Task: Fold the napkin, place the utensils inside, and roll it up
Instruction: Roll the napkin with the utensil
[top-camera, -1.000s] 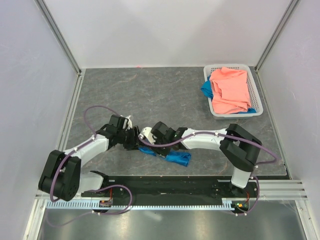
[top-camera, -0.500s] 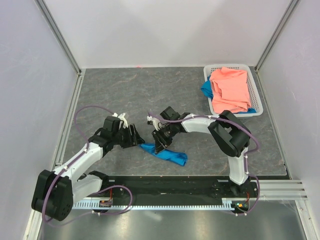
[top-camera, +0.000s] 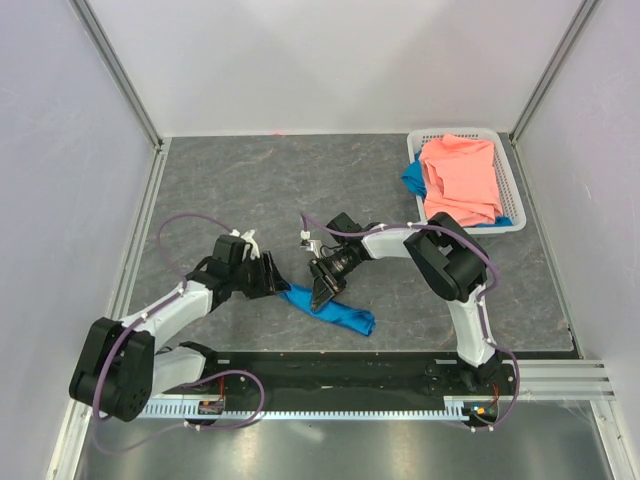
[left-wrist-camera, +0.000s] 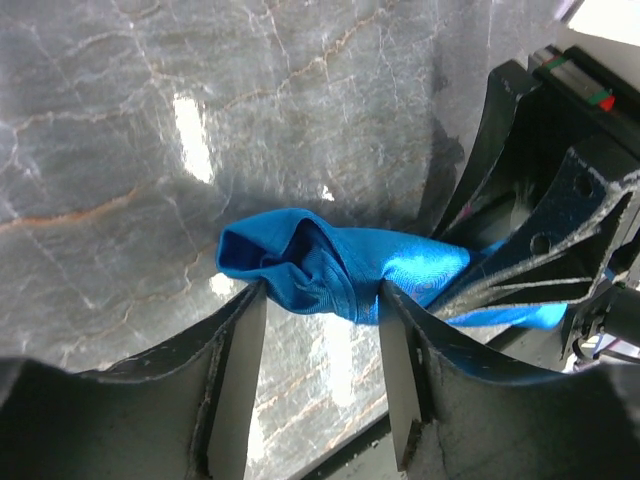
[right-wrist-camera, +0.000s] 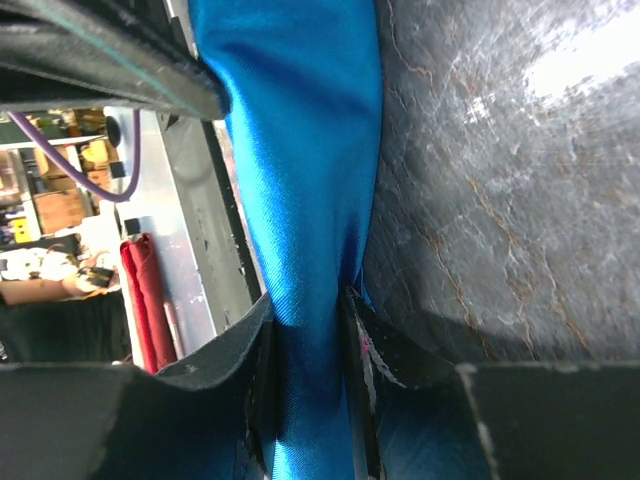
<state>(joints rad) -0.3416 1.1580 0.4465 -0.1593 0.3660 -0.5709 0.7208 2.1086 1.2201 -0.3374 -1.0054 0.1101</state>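
The napkin (top-camera: 345, 315) lies as a bright blue rolled bundle on the grey table, near the front edge. My left gripper (top-camera: 277, 283) is at its left end. In the left wrist view the bunched end of the napkin (left-wrist-camera: 320, 260) lies at the very tips of the left gripper (left-wrist-camera: 320, 300), whose jaws stand fairly wide. My right gripper (top-camera: 322, 290) sits across the roll just to the right. In the right wrist view the right gripper (right-wrist-camera: 305, 310) is pinched shut on the stretched napkin (right-wrist-camera: 300, 150). The utensils are hidden.
A white basket (top-camera: 470, 231) stands at the back right, holding a salmon-pink cloth (top-camera: 460, 180) with a blue scrap (top-camera: 412, 178) under it. The black base rail (top-camera: 340, 375) runs along the near edge, just in front of the roll. Grey walls close in both sides.
The two grippers were bunched together over the napkin's left end. The left has barely moved, and the right has swung round across the roll and closed tighter.
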